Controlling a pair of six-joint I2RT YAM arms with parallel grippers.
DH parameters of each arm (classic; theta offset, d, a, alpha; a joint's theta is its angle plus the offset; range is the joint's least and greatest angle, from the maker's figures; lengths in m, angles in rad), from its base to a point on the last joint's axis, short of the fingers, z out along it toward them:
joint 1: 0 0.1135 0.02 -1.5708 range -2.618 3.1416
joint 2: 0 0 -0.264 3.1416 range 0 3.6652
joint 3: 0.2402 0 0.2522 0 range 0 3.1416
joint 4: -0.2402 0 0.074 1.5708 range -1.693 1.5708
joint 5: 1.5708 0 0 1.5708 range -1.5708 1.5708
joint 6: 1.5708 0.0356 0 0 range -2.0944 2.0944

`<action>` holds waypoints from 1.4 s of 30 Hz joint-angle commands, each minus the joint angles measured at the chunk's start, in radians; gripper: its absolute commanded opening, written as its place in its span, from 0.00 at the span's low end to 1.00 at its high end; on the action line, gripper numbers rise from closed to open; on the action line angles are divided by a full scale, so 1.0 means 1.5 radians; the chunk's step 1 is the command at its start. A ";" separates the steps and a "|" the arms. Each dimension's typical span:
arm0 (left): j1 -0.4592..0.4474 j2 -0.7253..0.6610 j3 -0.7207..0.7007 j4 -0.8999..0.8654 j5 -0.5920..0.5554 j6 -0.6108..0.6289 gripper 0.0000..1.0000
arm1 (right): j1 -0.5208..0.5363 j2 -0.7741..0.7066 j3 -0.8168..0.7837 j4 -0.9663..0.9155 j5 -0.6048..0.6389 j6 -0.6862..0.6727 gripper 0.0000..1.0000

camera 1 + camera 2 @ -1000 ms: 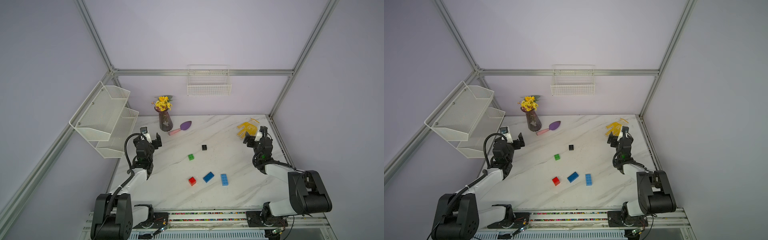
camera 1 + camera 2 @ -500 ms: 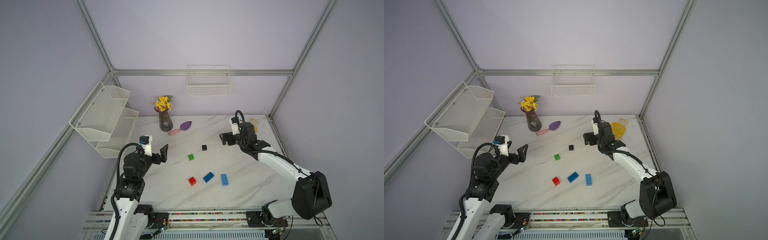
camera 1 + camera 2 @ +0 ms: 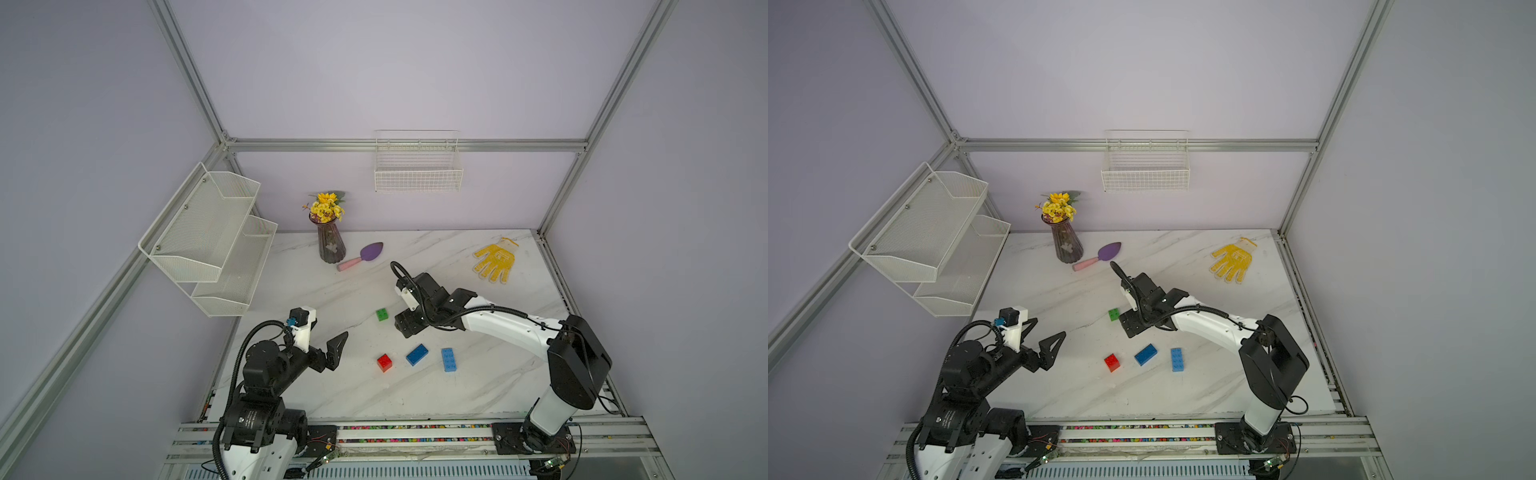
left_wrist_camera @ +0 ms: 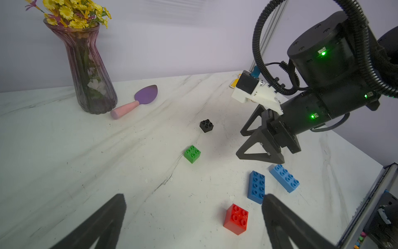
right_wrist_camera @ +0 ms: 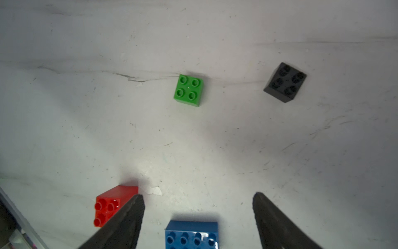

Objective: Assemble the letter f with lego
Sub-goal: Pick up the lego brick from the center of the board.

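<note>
Hovering over dark blue brick [image 5: 191, 235] with open, empty right pincer [image 5: 197, 195].
Next: lowering astride it and squeezing, with left pincer [image 4: 193, 195] idle, wide, empty.

Two tabletop arms share one build: the left arm [image 3: 266, 365] and right arm [image 3: 498, 326] pair rounded black joint housings with glossy white link shells. A ribbed black hose [image 4: 258, 43] runs along each wrist to a white camera mount [image 4: 256, 94] topped by a black camera with a blue plug [image 4: 255, 71]. Small green lights [image 4: 323, 52] glow on the right arm's joints. The left gripper [image 3: 1049, 328] and right gripper [image 4: 239, 144] carry matte black, open-framed triangular fingers [image 4: 258, 158]; white lettering [image 3: 253, 417] marks the left arm's base.
</note>
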 commanded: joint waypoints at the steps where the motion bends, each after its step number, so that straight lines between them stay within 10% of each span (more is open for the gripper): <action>1: -0.009 -0.048 0.006 -0.020 -0.010 0.034 1.00 | 0.050 0.031 0.047 -0.050 0.013 0.024 0.81; 42: -0.156 -0.113 -0.006 -0.031 -0.051 0.046 1.00 | 0.161 0.169 0.073 -0.070 0.014 0.124 0.40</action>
